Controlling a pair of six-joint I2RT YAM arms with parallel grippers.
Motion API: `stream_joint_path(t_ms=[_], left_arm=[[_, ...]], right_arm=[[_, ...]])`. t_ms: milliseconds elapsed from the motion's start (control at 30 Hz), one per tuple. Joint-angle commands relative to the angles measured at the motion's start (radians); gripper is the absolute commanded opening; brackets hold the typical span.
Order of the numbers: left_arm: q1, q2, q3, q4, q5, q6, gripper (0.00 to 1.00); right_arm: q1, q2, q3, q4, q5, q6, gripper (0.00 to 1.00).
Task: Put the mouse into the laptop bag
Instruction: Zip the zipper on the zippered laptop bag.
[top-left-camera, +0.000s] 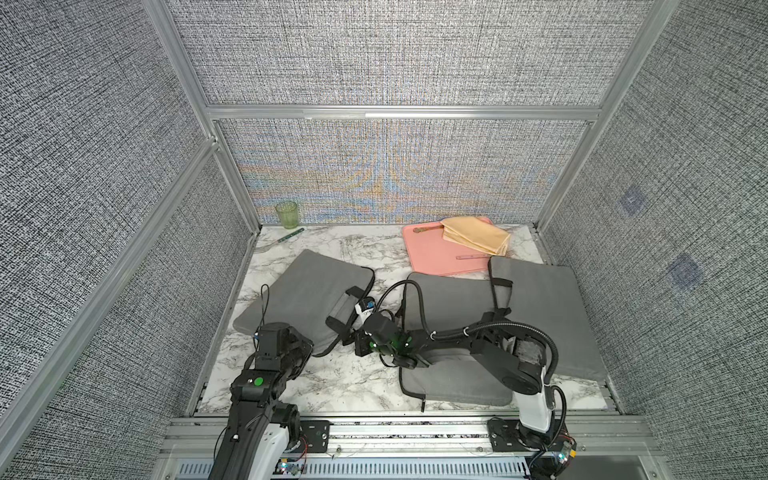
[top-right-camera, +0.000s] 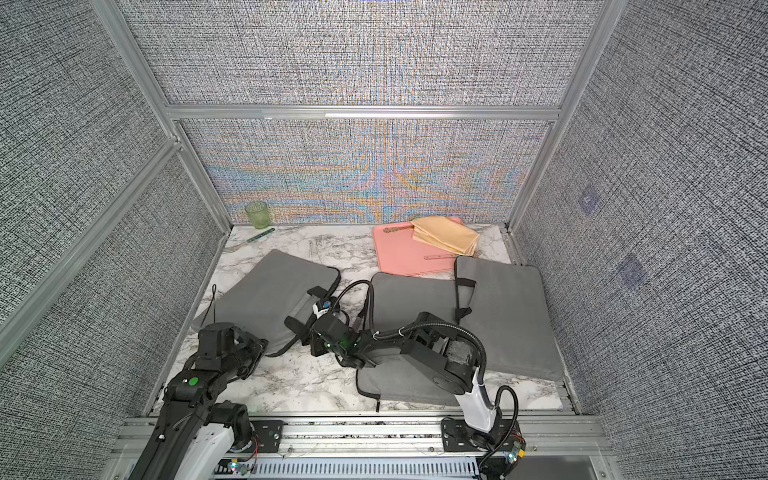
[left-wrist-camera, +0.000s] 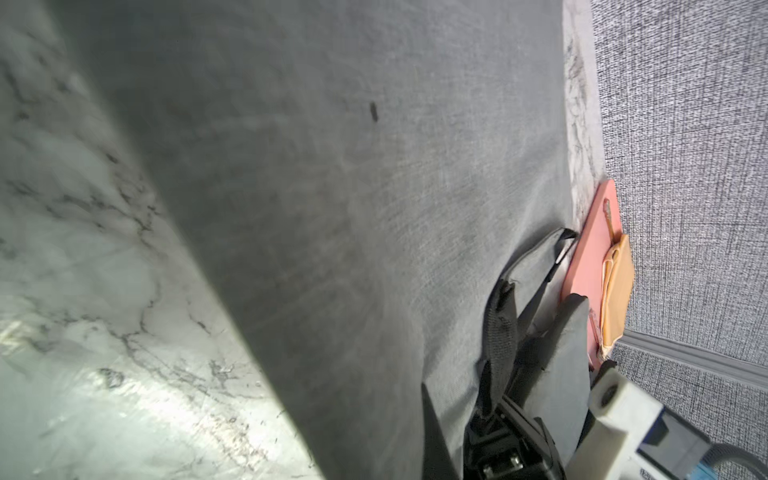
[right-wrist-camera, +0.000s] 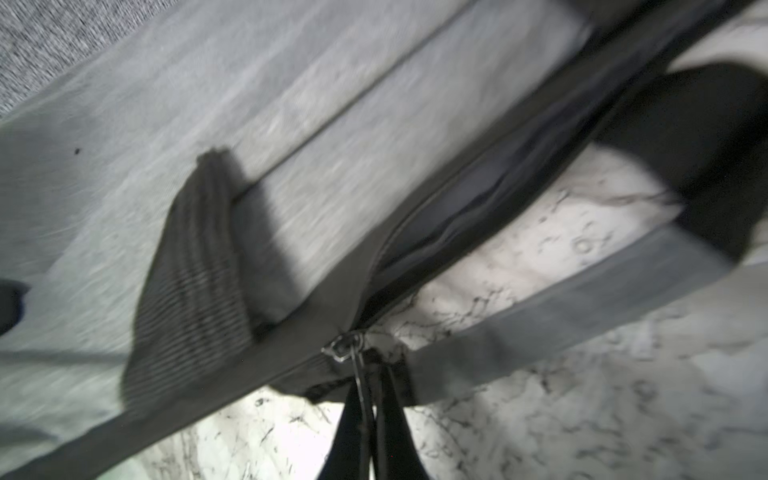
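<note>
pinching the zipper pull (right-wrist-camera: 349, 351) of the laptop bag (top-left-camera: 307, 291), the right gripper (right-wrist-camera: 368, 399) has its jaws pressed together on the thin metal tab. just past the jaws the zip (right-wrist-camera: 478, 199) lies parted, a dark gap running away from them along the bag's edge. a black webbing handle (right-wrist-camera: 187, 270) lies on the grey fabric to one side of the jaws, and the marble table (right-wrist-camera: 519, 266) shows on the other side of the gap.

the left gripper (top-left-camera: 303, 351) sits at the near corner of the same bag, further along that edge from the right jaws. its wrist view is filled with grey fabric close in front, and its jaws are almost shut, most likely clamped on the bag.

the mouse cannot be made out in any view.

on the side of the right jaws away from the left ones lie a second grey bag (top-left-camera: 453, 307) and a third grey bag (top-left-camera: 552, 307). well beyond both sets of jaws are a pink tray (top-left-camera: 436, 253) carrying a tan cloth (top-left-camera: 473, 235), and a green glass (top-left-camera: 286, 214).
</note>
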Motion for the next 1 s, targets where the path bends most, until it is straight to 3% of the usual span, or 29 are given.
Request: stream_joint_path(t_ms=[0,200,433,667,733,767,833,867,900,967], left_arm=[[0.054,-0.002,0.057,-0.100,-0.190,0.098,0.00],[0.263,0.077,0.072,-0.085,-0.062,0.176,0.00],[0.579,0.281,0.062,0.048,0.099,0.273,0.00],[0.635,0.551,0.220,0.080,0.104,0.265,0.00],[0.633,0.620,0.278,0.087,0.164,0.302,0.00],[0.626,0.655,0.297,0.104,0.199,0.305,0.14],[0.612,0.709,0.319,0.106,0.230,0.298,0.67],[0.600,0.728,0.320,0.106,0.242,0.295,0.87],[0.587,0.738,0.311,0.107,0.250,0.290,1.00],[0.559,0.745,0.277,0.114,0.267,0.274,0.99]], right_arm=[[-0.045,-0.026,-0.031,-0.168,0.166,0.028,0.00],[-0.082,-0.057,-0.044,-0.197,0.192,0.019,0.00],[-0.095,-0.088,-0.065,-0.230,0.234,0.017,0.00],[-0.103,-0.139,-0.122,-0.258,0.286,0.010,0.00],[-0.102,-0.151,-0.126,-0.259,0.272,0.002,0.00],[-0.099,-0.156,-0.125,-0.263,0.257,-0.005,0.00],[-0.084,-0.161,-0.119,-0.259,0.233,-0.018,0.00],[-0.070,-0.161,-0.110,-0.266,0.228,-0.021,0.00],[-0.057,-0.161,-0.100,-0.274,0.227,-0.022,0.00],[-0.022,-0.159,-0.093,-0.279,0.222,-0.018,0.00]])
